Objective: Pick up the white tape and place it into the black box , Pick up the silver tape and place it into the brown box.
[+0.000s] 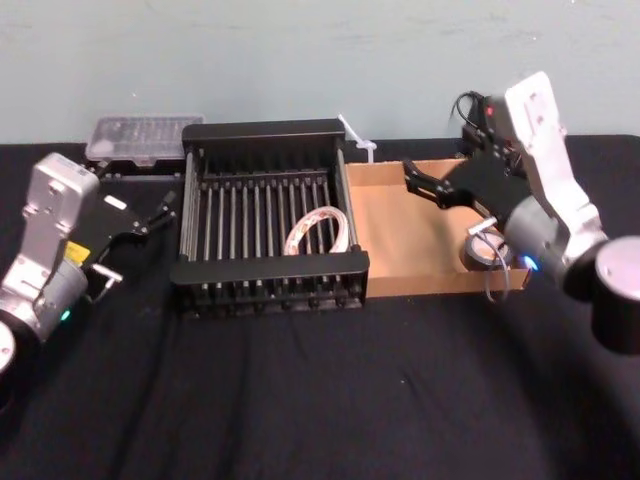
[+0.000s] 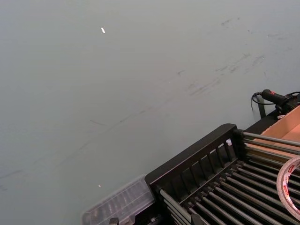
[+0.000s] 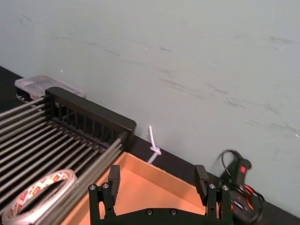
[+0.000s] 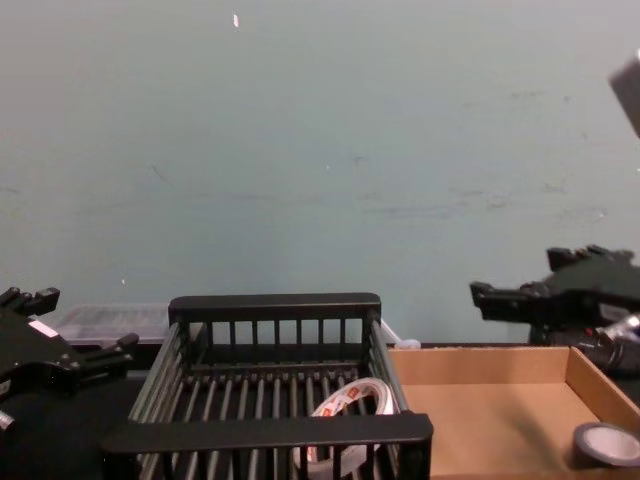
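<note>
Head view: my left end effector [image 1: 143, 240] hangs released over the desk [image 1: 300, 400], arm bent low, with the black box [image 1: 270, 268] just beside it. My right end effector [image 1: 436, 168] is raised over the brown box [image 1: 400, 230], released and empty. One white tape [image 1: 320, 230] lies in the black box, between my two end effectors. One silver tape [image 1: 485, 252] lies in the brown box, below my right wrist. That makes two boxes and two tapes.

Left wrist view: the black box's corner and the white tape lie ahead.

Right wrist view: my fingers [image 3: 114, 176] stand wide apart, with the brown box beneath them.

Chest view: my end effectors flank the boxes, and the silver tape is below the right one.
</note>
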You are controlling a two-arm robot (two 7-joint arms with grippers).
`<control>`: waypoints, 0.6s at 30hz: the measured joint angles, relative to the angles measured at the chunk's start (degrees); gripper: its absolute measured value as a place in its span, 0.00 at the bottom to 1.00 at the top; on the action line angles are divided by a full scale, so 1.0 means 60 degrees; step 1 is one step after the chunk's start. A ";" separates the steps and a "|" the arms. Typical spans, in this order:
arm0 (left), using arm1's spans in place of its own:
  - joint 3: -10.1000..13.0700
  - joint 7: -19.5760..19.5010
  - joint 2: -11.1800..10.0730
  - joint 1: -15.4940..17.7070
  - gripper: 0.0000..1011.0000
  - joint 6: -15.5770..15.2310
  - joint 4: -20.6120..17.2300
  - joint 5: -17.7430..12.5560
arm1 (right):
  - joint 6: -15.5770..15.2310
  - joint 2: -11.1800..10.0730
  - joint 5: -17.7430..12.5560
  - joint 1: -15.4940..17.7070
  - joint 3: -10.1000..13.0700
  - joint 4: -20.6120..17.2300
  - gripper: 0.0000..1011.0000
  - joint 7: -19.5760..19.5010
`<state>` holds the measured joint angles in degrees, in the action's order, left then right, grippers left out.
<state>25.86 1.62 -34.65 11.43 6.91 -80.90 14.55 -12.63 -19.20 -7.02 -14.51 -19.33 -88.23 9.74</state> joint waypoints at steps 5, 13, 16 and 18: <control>0.0000 0.0000 0.0000 0.0000 0.99 0.0000 0.0000 0.0000 | 0.0514 -0.0002 0.0043 0.0575 0.0282 -0.0102 0.99 -0.0190; 0.0000 -0.0001 0.0000 0.0001 0.99 0.0000 0.0000 0.0000 | 0.0828 0.0096 0.0203 0.1146 0.0610 -0.0125 0.99 -0.0391; 0.0000 0.0000 0.0000 0.0000 0.99 0.0000 0.0000 0.0000 | 0.0894 0.0162 0.0304 0.1249 0.0690 -0.0079 0.99 -0.0470; 0.0001 -0.0001 0.0000 0.0000 0.99 0.0000 0.0000 0.0000 | 0.0911 0.0199 0.0339 0.1275 0.0731 -0.0060 0.99 -0.0501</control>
<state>25.86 1.62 -34.65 11.43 6.91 -80.90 14.55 -7.16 -18.01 -4.99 -6.86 -14.94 -88.58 6.73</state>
